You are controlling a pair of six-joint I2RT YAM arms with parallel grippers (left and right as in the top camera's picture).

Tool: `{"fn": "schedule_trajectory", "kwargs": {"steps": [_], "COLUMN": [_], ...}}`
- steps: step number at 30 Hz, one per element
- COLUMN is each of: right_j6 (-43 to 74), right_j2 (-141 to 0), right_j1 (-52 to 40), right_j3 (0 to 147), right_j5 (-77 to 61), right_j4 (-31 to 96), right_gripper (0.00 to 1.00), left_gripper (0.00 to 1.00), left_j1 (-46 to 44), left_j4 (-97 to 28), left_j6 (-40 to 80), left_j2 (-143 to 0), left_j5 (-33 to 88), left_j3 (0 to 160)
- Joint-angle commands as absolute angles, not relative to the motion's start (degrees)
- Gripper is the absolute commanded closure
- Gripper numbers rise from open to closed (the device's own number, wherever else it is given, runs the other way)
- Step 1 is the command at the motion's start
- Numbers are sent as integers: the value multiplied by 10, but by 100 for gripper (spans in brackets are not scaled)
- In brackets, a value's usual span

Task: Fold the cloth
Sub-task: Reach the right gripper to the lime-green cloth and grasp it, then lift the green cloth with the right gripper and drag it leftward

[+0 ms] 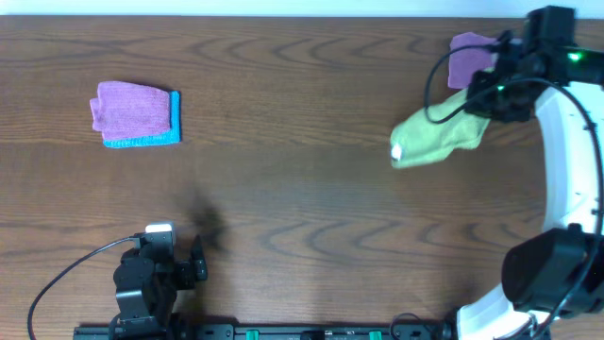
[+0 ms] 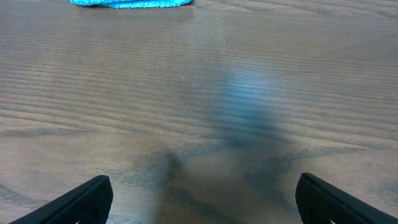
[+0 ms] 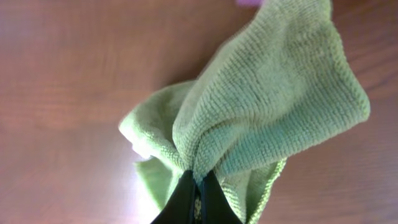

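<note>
R pincer (image 3: 196, 185) clamps cloth (image 3: 267, 106), prob. hanging.

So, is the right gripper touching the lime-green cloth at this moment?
Touching. The right wrist view shows the right gripper shut on a gathered fold of the cloth, and the fabric fans out from between its tips.

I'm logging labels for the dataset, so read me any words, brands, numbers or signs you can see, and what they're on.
No text can be read in any view.
White patch at the edge of the lime-green cloth: too small to tell whether it bears print.
Purple cloth, blue cloth, table: plain, no marks.
</note>
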State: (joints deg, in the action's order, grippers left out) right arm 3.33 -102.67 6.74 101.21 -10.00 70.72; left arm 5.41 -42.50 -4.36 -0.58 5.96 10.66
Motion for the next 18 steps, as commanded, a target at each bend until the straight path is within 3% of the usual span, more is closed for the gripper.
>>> {"fn": "schedule_trajectory", "kwargs": {"steps": [1, 8, 18], "right_j6": [-2, -38, -39], "right_j2": [-1013, -1013, -1032], "right_j1": [27, -102, -201], "right_j3": [1017, 1017, 1013], "right_j5": [-131, -134, -65], "right_j4": [738, 804, 685], "right_gripper": [99, 99, 99], "left_gripper": [5, 5, 5], "left_j1": [51, 51, 51], "left_j4": [-430, -430, -430], "left_j6": [-47, -47, -48], "left_j2": [-3, -3, -3], "left_j5": [56, 56, 56], "left_j3": [95, 95, 95]}}
